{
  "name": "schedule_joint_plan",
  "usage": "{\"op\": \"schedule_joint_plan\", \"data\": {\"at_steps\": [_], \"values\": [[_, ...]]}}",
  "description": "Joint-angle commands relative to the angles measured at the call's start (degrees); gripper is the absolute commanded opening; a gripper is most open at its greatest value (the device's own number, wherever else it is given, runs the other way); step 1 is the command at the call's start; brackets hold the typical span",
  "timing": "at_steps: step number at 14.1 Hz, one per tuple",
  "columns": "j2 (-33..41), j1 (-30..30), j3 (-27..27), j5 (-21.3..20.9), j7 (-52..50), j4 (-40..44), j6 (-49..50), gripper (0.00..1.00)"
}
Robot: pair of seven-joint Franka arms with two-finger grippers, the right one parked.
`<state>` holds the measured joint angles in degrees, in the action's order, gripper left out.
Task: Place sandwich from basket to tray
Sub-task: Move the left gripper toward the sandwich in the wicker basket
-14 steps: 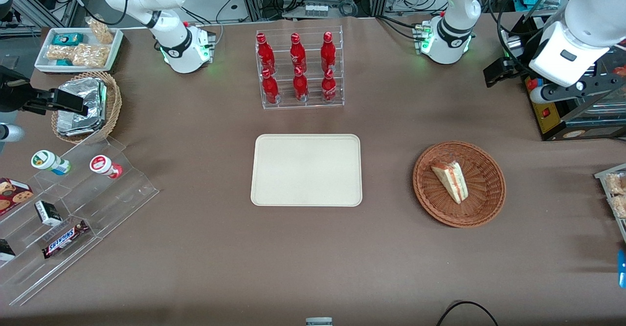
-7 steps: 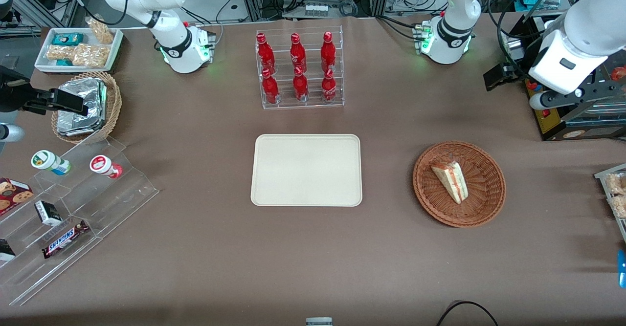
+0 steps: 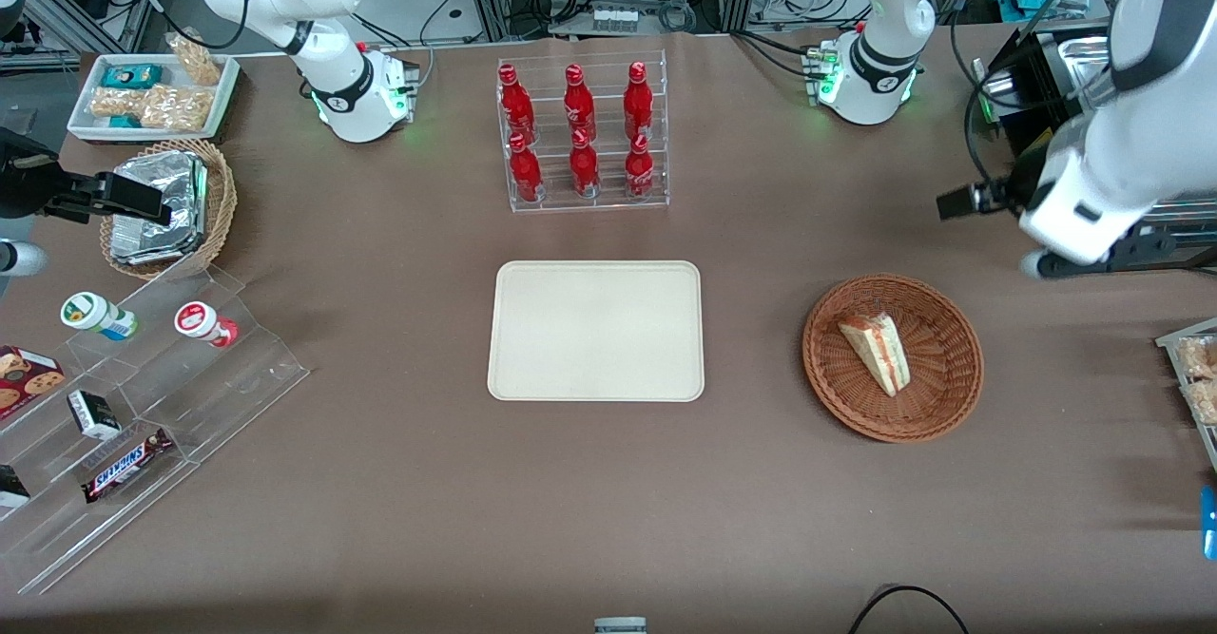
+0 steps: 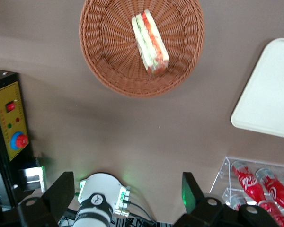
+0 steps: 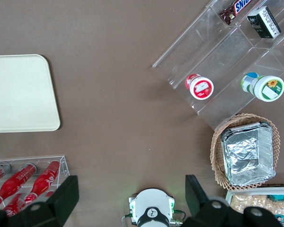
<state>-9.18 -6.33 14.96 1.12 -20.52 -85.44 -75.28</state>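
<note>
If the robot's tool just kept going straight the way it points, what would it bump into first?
Probably the bare brown table. The tool points down with its fingers open, hanging high above the table, a little farther from the front camera than the basket holding the sandwich. Depth is hard to judge.

Bright, even overhead light, all views. Soft faint shadows on brown table (image 3: pixel 380 482); darker band along its near edge. Tray (image 3: pixel 596 330) pale, nearly washed out, little surface detail. Mild glare on clear plastic shelves (image 3: pixel 190 396) and foil packets (image 5: pixel 246 158). Green indicator glow at arm base (image 4: pixel 102 201). Focus sharp throughout; no obvious blur or edge distortion.
</note>
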Motion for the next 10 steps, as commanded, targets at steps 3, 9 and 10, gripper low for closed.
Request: {"op": "schedule_joint_plan", "data": {"at_steps": [3, 9, 10], "values": [[-1.01, -2.9, 0.5, -0.51, -2.67, -7.16, -9.67, 1.0], [-2.5, -2.64, 0.59, 0.46, -8.37, -20.45, -30.94, 1.0], [-3.46, -2.46, 0.68, 0.63, -10.39, -21.25, -33.5, 1.0]]}}
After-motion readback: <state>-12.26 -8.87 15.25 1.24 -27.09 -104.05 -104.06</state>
